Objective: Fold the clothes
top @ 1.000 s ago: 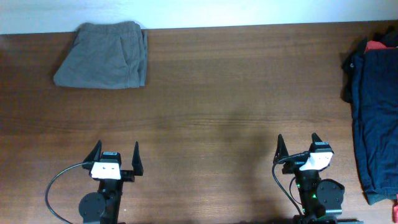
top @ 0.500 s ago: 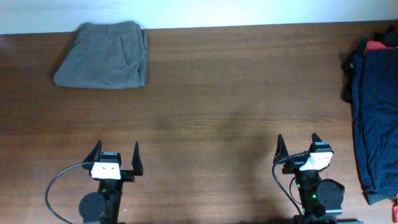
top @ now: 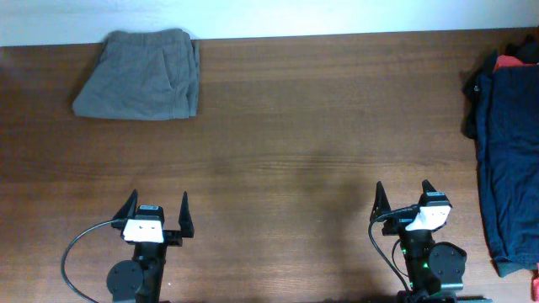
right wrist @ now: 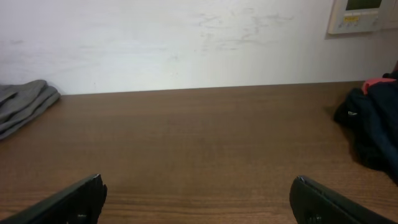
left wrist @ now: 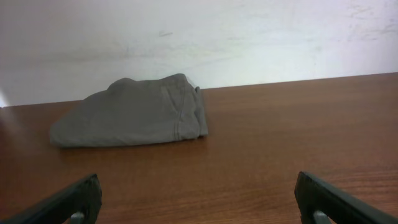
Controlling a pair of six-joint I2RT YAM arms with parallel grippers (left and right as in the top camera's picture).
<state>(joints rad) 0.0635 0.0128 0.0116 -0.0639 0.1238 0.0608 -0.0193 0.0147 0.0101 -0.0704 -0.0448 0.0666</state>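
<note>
At the far left of the table (top: 295,126), close against its back edge, a pair of grey shorts (top: 139,74) is laid flat in a compact, folded shape. From the left wrist the grey shorts (left wrist: 130,112) are seen lying where the table meets a pale wall (left wrist: 249,37), with a seam running down their right part.

Toward the near edge of the table, left of its middle, the left gripper (top: 157,202) is held with its two dark fingers (left wrist: 68,202) spread wide apart; nothing is grasped between them, and only bare table wood is seen in the gap. A black cable (top: 76,252) is looped to the left of this arm, at the table's near edge.

Right of the table's middle, also by the near edge, the right gripper (top: 402,198) is likewise released, with its fingers (right wrist: 329,202) parted and no cloth between them. Both grippers are well apart from every garment.

Along the right edge of the table, a pair of navy-blue shorts (top: 509,160) is spread in a long, loosely rumpled heap that runs from the back of the table toward the front. At the back end of that heap, a red garment (top: 508,61) is partly covered by the dark cloth; lettering on it cannot be made out. From the right wrist, a white panel (right wrist: 356,15) is seen on the wall above the table's right end.
</note>
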